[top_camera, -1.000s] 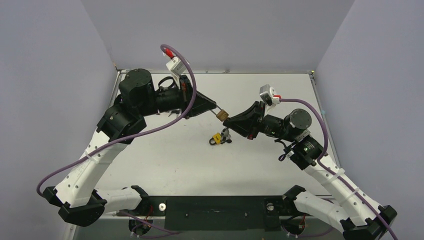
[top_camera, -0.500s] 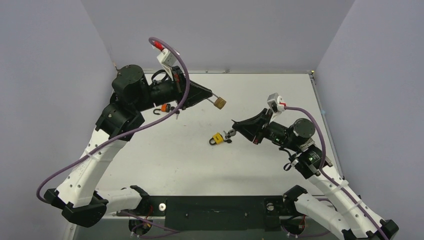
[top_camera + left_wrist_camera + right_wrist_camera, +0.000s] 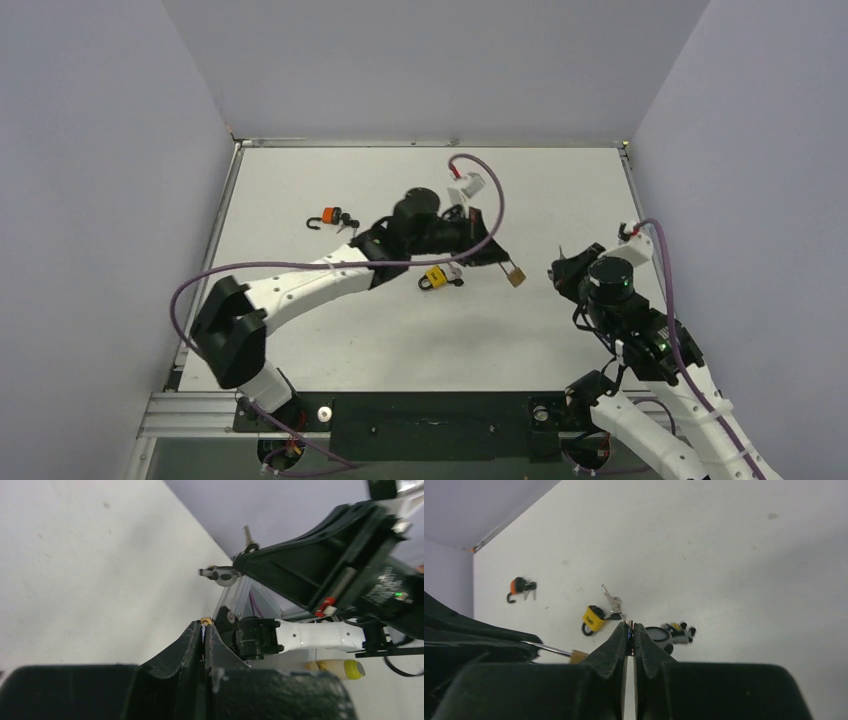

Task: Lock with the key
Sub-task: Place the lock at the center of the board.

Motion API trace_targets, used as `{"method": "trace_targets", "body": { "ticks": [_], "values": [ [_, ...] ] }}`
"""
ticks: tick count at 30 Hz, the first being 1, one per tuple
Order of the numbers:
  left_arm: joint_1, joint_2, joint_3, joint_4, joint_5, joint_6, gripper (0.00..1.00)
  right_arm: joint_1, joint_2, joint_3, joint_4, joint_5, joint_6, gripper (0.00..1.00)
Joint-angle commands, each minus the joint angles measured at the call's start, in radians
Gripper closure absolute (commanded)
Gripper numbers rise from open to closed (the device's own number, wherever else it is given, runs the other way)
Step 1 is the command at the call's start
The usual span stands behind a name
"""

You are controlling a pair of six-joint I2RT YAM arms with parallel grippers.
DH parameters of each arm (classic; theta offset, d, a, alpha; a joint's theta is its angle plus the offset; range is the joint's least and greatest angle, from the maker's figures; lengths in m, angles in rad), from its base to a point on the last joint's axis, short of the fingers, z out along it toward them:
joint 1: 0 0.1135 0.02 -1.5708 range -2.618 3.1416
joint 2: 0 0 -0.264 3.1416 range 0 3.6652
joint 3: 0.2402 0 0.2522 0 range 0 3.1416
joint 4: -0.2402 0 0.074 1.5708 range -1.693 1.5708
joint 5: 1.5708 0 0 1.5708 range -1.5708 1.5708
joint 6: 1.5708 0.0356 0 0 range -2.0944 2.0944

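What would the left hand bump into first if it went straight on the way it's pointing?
Most likely the right hand, facing it close ahead and pinching a key. The brass padlock the left hand holds would touch first; depth is unclear.

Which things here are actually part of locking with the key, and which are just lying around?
In the job:
brass padlock, held in the left claw
key, held in the right claw

Lying about:
yellow padlock
orange padlock
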Motion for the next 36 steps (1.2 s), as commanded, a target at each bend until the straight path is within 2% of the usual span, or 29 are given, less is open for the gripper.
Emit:
{"method": "trace_targets", "body": {
  "ticks": [1,4,11,15,22,23,25,27,31,33,34,35,36],
  "values": [
    [-0.097,0.201,0.005,0.248,-0.019,-0.123,1.00,-0.008,-0.069,-0.084,-0.252,0.240,0.259,1.00],
    [-0.135,0.337,0.027,0.357,0.012,-0.172,1.00,-0.011,-0.090,-0.175,-0.301,0.280,0.409,1.00],
    [-0.194,0.640,0.123,0.512,0.100,-0.278,1.00,-0.018,-0.058,-0.356,-0.300,0.301,0.596,1.00],
    [-0.198,0.737,0.160,0.559,0.128,-0.315,1.00,-0.039,-0.047,-0.403,-0.263,0.334,0.621,1.00],
    [-0.197,0.836,0.236,0.528,0.150,-0.320,1.00,-0.130,0.009,-0.501,-0.176,0.280,0.594,1.00],
    [-0.197,0.840,0.239,0.515,0.148,-0.319,0.99,-0.158,0.010,-0.511,-0.148,0.251,0.585,1.00],
    [-0.197,0.841,0.249,0.478,0.136,-0.299,0.91,-0.195,0.012,-0.537,-0.102,0.206,0.556,0.99],
    [-0.195,0.831,0.265,0.411,0.118,-0.262,0.77,-0.217,0.018,-0.548,-0.080,0.178,0.537,0.96],
    [-0.188,0.782,0.290,0.282,0.069,-0.178,0.59,-0.227,0.026,-0.516,-0.073,0.165,0.485,0.76],
    [-0.180,0.752,0.297,0.228,0.047,-0.139,0.55,-0.228,0.022,-0.487,-0.076,0.160,0.459,0.61],
    [-0.175,0.740,0.300,0.189,0.039,-0.117,0.54,-0.228,0.018,-0.469,-0.079,0.158,0.447,0.56],
    [-0.172,0.719,0.306,0.172,0.025,-0.094,0.53,-0.228,0.016,-0.453,-0.081,0.156,0.442,0.46],
    [-0.165,0.706,0.309,0.140,0.014,-0.085,0.53,-0.228,0.012,-0.446,-0.085,0.151,0.435,0.44]
  ]
}}
